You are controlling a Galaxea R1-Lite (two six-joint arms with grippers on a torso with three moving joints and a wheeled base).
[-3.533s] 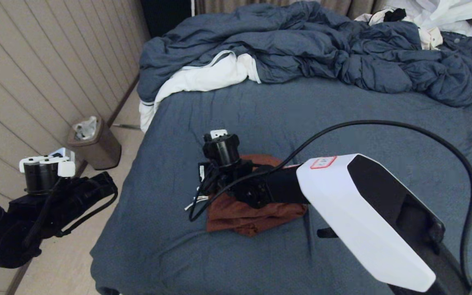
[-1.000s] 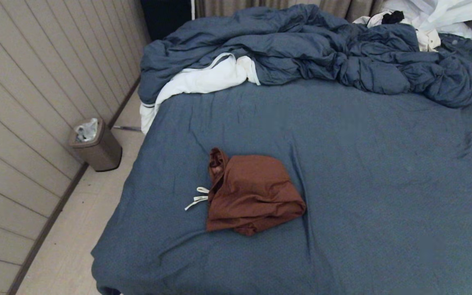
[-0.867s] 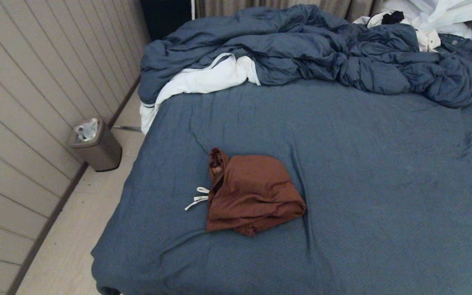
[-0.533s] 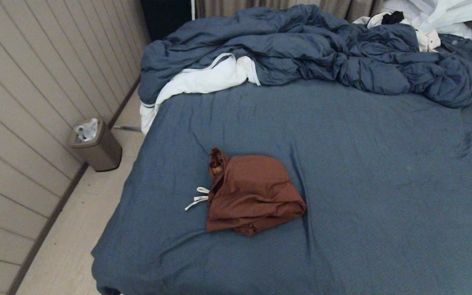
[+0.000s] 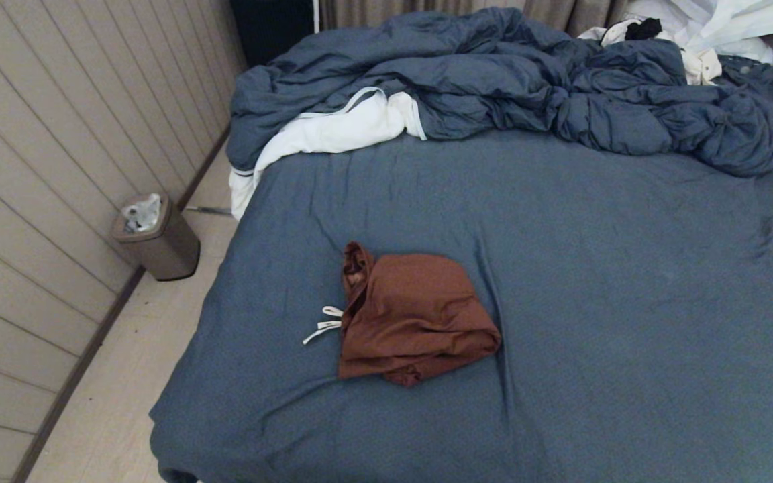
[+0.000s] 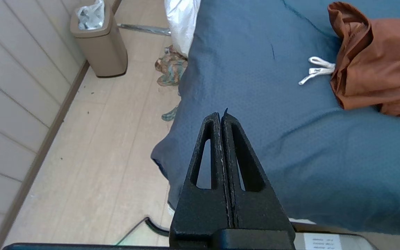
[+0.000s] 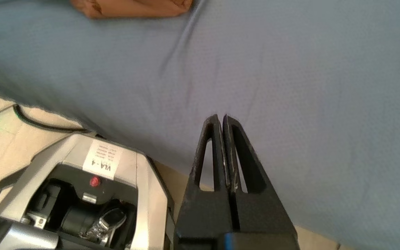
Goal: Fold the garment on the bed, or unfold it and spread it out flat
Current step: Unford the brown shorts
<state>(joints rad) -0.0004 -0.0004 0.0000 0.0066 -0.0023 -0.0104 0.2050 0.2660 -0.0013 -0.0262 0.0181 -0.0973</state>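
Note:
The rust-brown shorts point(image 5: 413, 318) lie folded in a compact bundle near the front left of the bed point(image 5: 594, 268), with the white drawstring point(image 5: 323, 324) trailing off their left side. In the left wrist view the shorts point(image 6: 377, 66) and drawstring point(image 6: 316, 69) lie well beyond my left gripper point(image 6: 221, 114), which is shut on nothing over the bed's front left corner. My right gripper point(image 7: 221, 117) is shut and empty above the bed's front edge, with only a strip of the shorts point(image 7: 130, 7) showing far off. Neither arm appears in the head view.
A rumpled blue duvet point(image 5: 514, 80) fills the back of the bed, with white clothes point(image 5: 715, 27) at the far right and white bedding point(image 5: 319, 137) at the left. A tan waste bin point(image 5: 158, 238) stands on the floor by the wall. The robot's base point(image 7: 82, 187) sits below the bed edge.
Both arms, the right of which reached over the shorts 3.5 s ago, have pulled back out of the head view. The shorts have lain still for the last second.

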